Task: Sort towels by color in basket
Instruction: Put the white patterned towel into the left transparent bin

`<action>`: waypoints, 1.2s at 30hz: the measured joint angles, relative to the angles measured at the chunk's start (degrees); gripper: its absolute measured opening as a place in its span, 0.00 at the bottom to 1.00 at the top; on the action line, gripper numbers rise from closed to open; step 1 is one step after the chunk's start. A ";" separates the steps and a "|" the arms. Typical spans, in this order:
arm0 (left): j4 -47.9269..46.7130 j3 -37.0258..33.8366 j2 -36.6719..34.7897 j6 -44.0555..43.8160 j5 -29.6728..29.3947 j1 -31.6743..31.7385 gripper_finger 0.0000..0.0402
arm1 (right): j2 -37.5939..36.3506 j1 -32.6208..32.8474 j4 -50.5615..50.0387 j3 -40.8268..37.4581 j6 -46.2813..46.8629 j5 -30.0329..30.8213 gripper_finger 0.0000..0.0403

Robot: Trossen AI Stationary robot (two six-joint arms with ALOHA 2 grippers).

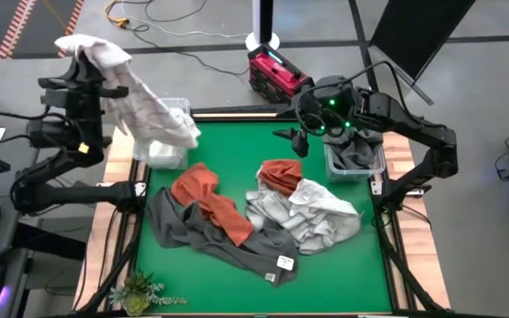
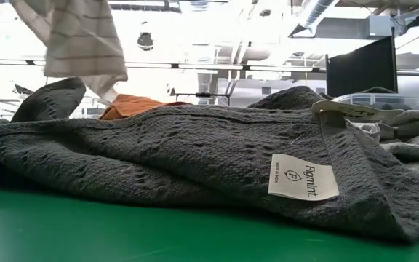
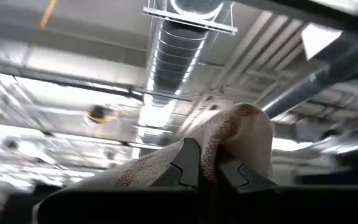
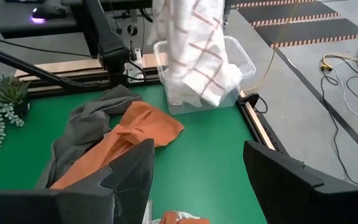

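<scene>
The left claw (image 1: pixel 85 49) is raised at the 10 o'clock corner of the green desk (image 1: pixel 237 150) and is clenched on a white checked towel (image 1: pixel 144 106), which hangs down from it in the air above the clear bin (image 1: pixel 177 106) at the desk's 10 o'clock edge; the towel's lower end hangs free. The right claw (image 1: pixel 301 137) is released, its fingers spread wide and holding nothing, positioned at 1 o'clock beside a second clear bin (image 1: pixel 360 168) that contains a dark grey towel (image 1: pixel 353 152). At the desk's centre, a rust orange towel (image 1: pixel 206 201) lies across a large dark grey towel (image 1: pixel 210 237) spreading toward 7 o'clock. A second rust orange towel (image 1: pixel 281 175) rests on a heap of light grey towels (image 1: pixel 312 214) at 4 o'clock. A small potted plant (image 1: pixel 138 290) stands at the 7 o'clock corner.
</scene>
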 joint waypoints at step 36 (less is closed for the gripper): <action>-34.33 14.77 9.72 -37.43 5.31 25.74 0.01 | 0.02 3.18 2.70 0.02 1.68 0.09 0.68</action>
